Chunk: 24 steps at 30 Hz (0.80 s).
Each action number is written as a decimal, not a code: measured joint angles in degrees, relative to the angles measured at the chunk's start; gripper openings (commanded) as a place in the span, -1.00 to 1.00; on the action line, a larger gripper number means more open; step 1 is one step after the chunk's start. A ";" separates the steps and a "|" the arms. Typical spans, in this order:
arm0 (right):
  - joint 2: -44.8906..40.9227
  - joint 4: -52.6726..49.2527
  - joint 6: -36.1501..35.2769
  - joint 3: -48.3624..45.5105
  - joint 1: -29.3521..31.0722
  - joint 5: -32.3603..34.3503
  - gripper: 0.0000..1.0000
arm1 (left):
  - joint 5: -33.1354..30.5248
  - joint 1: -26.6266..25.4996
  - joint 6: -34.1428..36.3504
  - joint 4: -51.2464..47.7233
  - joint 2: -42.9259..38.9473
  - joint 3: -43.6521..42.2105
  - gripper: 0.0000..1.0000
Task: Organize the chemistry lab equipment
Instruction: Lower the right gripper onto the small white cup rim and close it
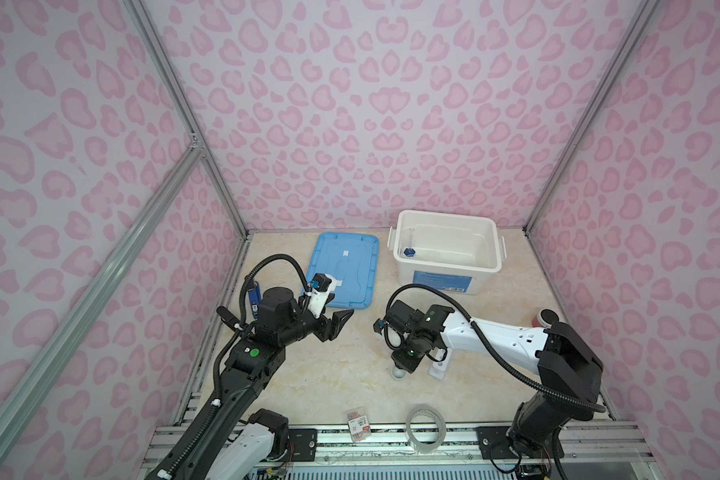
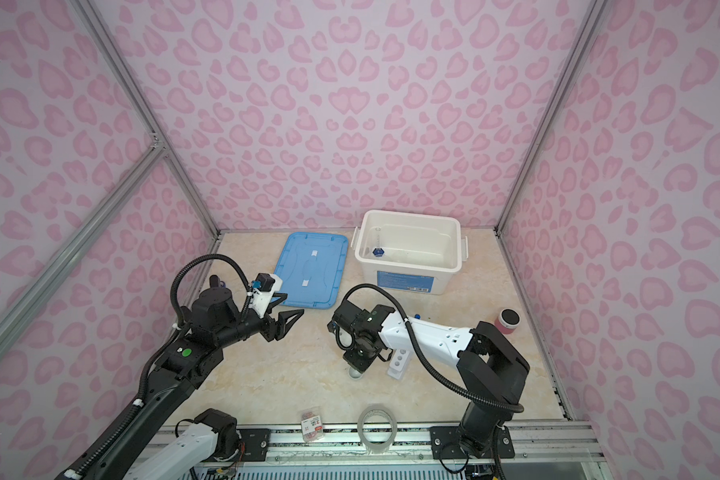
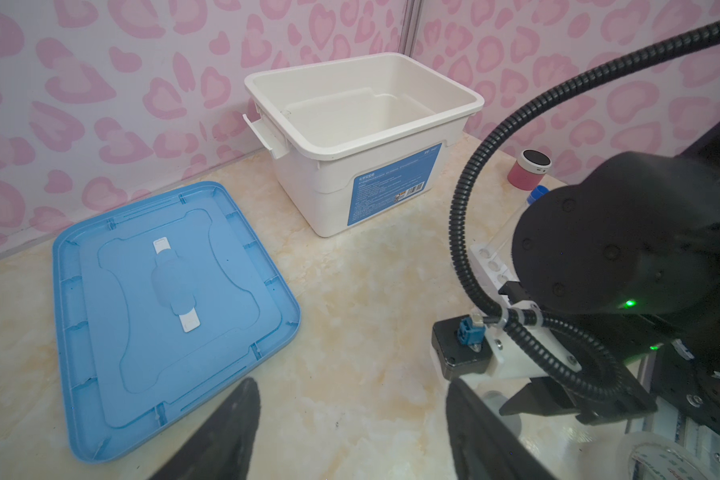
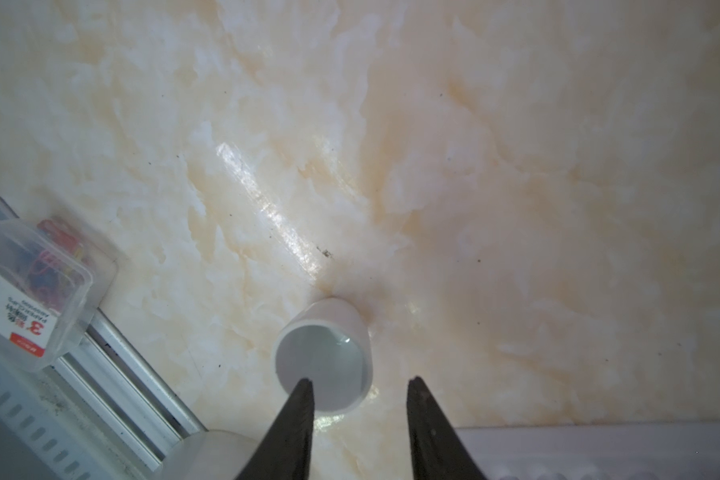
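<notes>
Right tool (image 4: pixel 360 380), jaws partly apart, nothing held: one tip over the mouth of the white cup (image 4: pixel 323 353), one outside its rim. Cup upright on surface (image 4: pixel 516 208), near rack (image 1: pixel 439 369). Suggest: lower squarely, pinch wall gently; then bin (image 1: pixel 445 216). Left tool (image 1: pixel 339 322) wide, empty.

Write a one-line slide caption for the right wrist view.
Right gripper, jaws apart, poised over the small white cup upright on the marble tabletop; paper-clip box nearby.

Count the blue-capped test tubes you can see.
1: a blue-capped test tube shows just past the right arm, near the white rack. The arm may hide others.
</notes>
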 measured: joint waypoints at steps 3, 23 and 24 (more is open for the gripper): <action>0.90 0.44 0.02 -0.50 0.00 -0.22 -0.22 | 0.00 0.00 0.00 0.00 0.11 0.00 0.46; 4.22 2.08 -0.02 -1.77 0.00 -0.35 -0.48 | 0.04 0.00 0.02 0.02 1.55 0.02 0.45; 4.33 2.10 -0.02 -1.75 0.00 -0.33 -0.50 | 0.04 0.00 0.02 0.00 1.57 0.02 0.45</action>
